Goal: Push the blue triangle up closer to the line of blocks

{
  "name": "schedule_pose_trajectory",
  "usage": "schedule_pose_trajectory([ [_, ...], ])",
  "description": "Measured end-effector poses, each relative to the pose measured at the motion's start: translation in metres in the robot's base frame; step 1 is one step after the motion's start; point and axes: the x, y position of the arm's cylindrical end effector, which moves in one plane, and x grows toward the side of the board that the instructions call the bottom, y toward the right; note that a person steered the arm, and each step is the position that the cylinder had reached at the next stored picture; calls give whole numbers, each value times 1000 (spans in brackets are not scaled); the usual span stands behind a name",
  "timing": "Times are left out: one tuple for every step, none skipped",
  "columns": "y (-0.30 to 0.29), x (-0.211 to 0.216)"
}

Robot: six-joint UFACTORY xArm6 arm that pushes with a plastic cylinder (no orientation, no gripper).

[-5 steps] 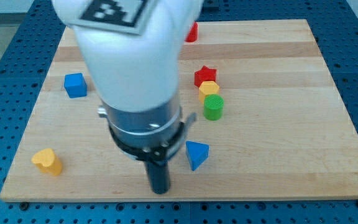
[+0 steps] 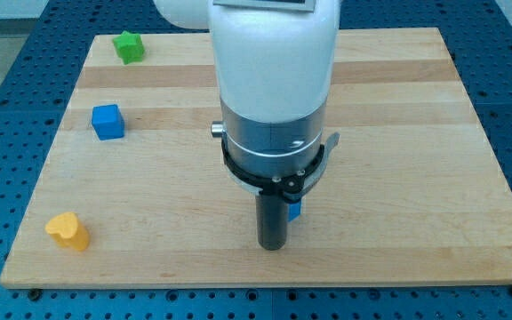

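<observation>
1. The arm (image 2: 274, 80) covers the middle of the board (image 2: 416, 178); whatever lies behind it cannot be seen.
2. The blue triangle (image 2: 295, 210) shows only as a small sliver beside the rod; its shape cannot be made out.
3. The arm is cut off by the view's top edge.
4. Contact between my tip (image 2: 272, 246) and the blue triangle cannot be confirmed.

Wooden board (image 2: 416, 178), green block (image 2: 130, 46), blue cube (image 2: 108, 121), yellow block (image 2: 68, 230), blue triangle (image 2: 295, 210) mostly hidden
</observation>
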Motion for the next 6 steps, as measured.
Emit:
schedule_pose_trajectory([
  [0,-12],
  [0,-23],
  [6,-30],
  [20,-31],
  [35,-31],
  [35,-37],
])
